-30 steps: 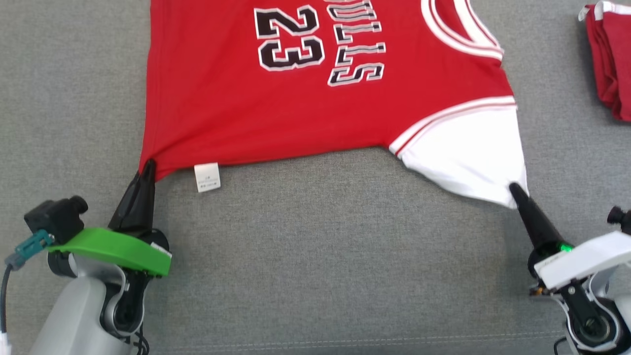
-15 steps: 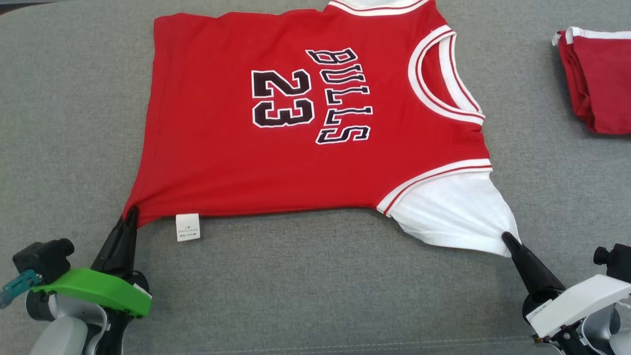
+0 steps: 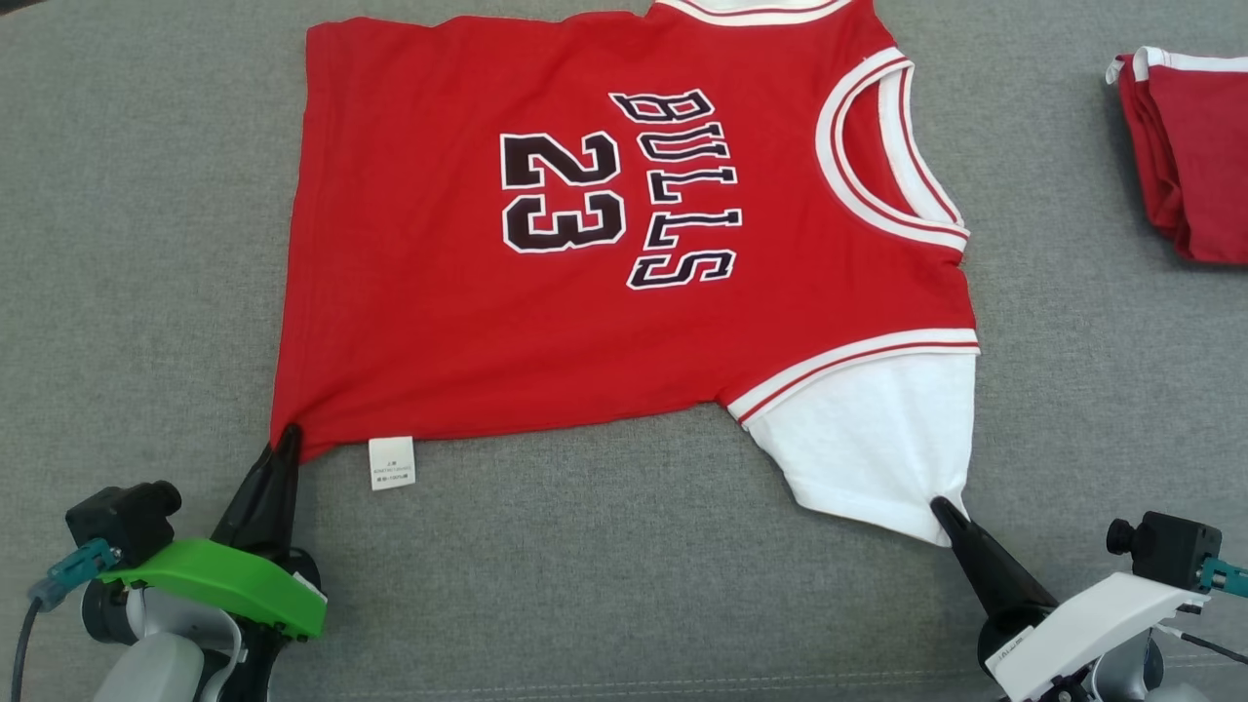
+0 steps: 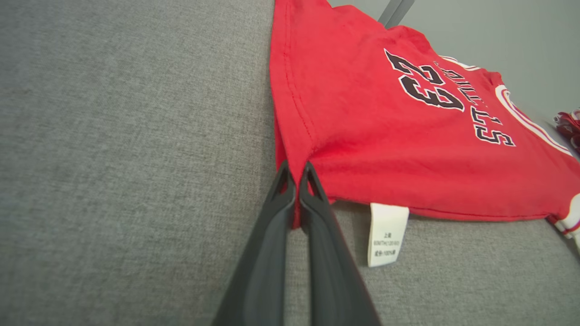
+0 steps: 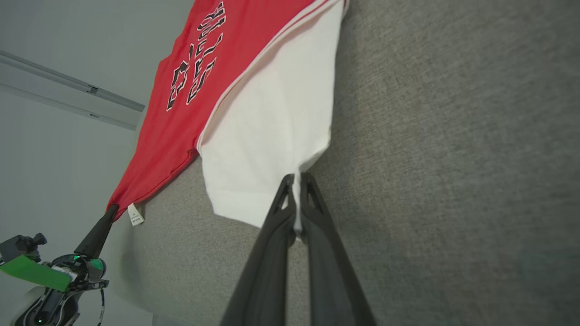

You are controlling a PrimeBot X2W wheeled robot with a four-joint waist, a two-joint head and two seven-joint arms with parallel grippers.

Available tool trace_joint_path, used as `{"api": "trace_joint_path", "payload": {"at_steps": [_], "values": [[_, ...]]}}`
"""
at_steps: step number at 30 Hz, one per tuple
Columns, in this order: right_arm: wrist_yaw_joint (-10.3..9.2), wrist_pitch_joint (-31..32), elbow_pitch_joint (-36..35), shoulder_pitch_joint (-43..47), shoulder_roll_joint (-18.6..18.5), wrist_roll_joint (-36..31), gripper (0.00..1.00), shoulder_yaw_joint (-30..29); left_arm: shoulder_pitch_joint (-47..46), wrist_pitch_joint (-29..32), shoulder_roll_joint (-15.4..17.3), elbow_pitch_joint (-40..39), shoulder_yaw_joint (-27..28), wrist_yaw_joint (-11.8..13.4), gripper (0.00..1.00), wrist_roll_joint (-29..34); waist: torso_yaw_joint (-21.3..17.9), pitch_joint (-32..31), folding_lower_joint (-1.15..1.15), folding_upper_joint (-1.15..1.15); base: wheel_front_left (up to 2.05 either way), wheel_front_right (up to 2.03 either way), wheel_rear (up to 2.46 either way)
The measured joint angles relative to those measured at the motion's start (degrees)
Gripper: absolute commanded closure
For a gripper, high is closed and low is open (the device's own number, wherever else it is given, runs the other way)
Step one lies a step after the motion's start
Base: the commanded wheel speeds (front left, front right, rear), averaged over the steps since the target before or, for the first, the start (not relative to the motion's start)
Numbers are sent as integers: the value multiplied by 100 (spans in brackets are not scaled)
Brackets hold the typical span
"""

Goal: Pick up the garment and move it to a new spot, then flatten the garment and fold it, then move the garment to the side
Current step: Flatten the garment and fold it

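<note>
Moved inward: right hand (image 3: 940, 506) clenching jersey (image 3: 439, 302) sleeve; left hand (image 3: 290, 434) clenching hem corner.

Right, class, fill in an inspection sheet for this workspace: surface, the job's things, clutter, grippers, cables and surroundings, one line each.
Surface: grey fabric surface, seam along the near edge.
Job's things: red jersey spread print up; care label sticking out at its near edge.
Clutter: folded red garments at the far right, apart from the jersey.
Grippers: left gripper shut on the jersey's hem corner; right gripper shut on its white sleeve.
Cables: dark cable beside the left wrist camera.
Surroundings: pale wall with a rail, in the right wrist view.
</note>
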Motion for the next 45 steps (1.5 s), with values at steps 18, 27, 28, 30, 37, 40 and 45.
{"api": "trace_joint_path", "payload": {"at_steps": [18, 27, 28, 30, 37, 40, 45], "values": [[11, -8, 491, -399, 4, -207, 96, 74, -182, -1, -12, 269, -193, 0, 74, 36, -22, 87, 0, 0, 0, 0, 0], [53, -9, 758, -650, 21, -358, 0, 155, -318, -1, -33, 435, -238, 0, 0, 36, -8, 93, 0, 0, 0, 0, 0], [69, -12, 772, -654, 23, -383, 0, 168, -327, -1, -32, 448, -234, 0, 0, 36, -7, 92, 0, 0, 0, 0, 0], [104, -19, 792, -678, 40, -416, 0, 216, -332, -1, -32, 494, -234, 0, 0, 36, -6, 89, 0, 0, 0, 0, 0], [121, -113, 939, -747, -46, -771, 0, 321, -333, -1, -21, 589, -94, 0, 0, 36, -20, 16, 0, 0, 0, 0, 0], [99, -225, 1003, -747, -171, -1057, 0, 327, -323, -1, 23, 591, 86, 0, 0, 45, -36, -63, 0, 0, 0, 0, 0], [-208, -709, 1031, -737, -487, -1525, 0, -30, -238, -8, 98, 515, 534, 0, 0, 114, -69, -279, 0, 0, 0, 0, 0]]}}
